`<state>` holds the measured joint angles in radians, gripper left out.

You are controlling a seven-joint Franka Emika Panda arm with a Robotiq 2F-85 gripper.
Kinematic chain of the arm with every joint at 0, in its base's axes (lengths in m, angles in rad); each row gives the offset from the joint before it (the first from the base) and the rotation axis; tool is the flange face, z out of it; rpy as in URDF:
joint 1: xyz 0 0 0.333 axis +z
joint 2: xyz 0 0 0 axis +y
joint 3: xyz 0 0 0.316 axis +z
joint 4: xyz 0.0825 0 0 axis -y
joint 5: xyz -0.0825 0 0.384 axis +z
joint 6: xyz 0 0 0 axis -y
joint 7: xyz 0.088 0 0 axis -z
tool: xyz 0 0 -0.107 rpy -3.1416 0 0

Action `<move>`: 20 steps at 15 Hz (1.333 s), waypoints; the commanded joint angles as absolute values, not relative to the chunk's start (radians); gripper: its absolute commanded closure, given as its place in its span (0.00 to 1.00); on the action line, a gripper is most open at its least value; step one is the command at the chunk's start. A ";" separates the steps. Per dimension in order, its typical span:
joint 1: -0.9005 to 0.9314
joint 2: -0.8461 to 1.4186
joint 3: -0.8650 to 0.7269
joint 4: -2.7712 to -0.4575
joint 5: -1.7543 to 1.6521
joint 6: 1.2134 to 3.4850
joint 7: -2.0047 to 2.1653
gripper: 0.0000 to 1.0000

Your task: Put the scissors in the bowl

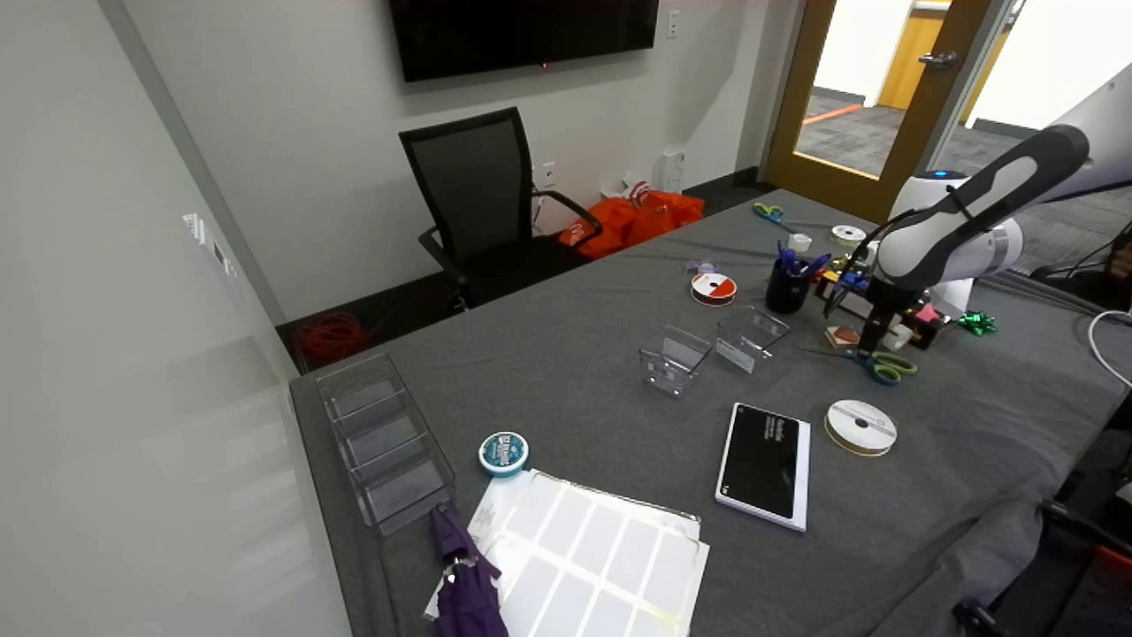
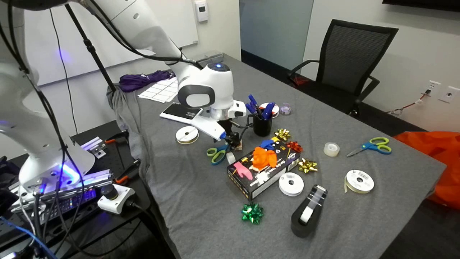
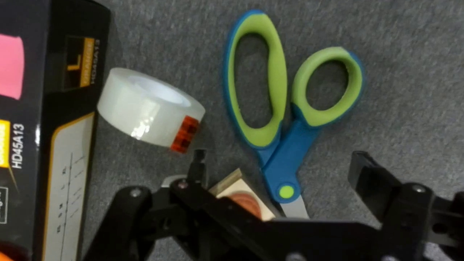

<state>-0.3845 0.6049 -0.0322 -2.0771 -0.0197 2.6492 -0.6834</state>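
Scissors with blue and green handles (image 3: 290,152) lie flat on the grey cloth, handles up-frame in the wrist view; most of the blades are hidden behind my gripper. They also show in both exterior views (image 1: 874,361) (image 2: 222,148). My gripper (image 3: 279,159) is open and empty, its fingers on either side of the scissors near the pivot. In the exterior views the gripper (image 1: 867,347) (image 2: 234,141) points down close over them. The ribbon spool (image 1: 713,288), round, white and red, sits beyond the pen cup; in an exterior view the spool (image 2: 275,110) is partly hidden by pens.
A clear tape roll (image 3: 145,112) and a wooden block with a reddish top (image 3: 235,187) lie beside the left finger. A glove box (image 2: 266,178), black pen cup (image 2: 262,126), white spool (image 1: 860,426) and clear holders (image 1: 674,358) stand around. Another pair of scissors (image 2: 370,146) lies farther off.
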 commanded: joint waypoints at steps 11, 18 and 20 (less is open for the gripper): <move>-0.453 0.670 0.024 -2.034 -0.012 2.735 -0.742 0.81; -0.457 0.614 0.035 -2.078 -0.008 2.712 -0.750 0.92; -0.459 0.579 0.043 -2.114 -0.008 2.702 -0.759 0.92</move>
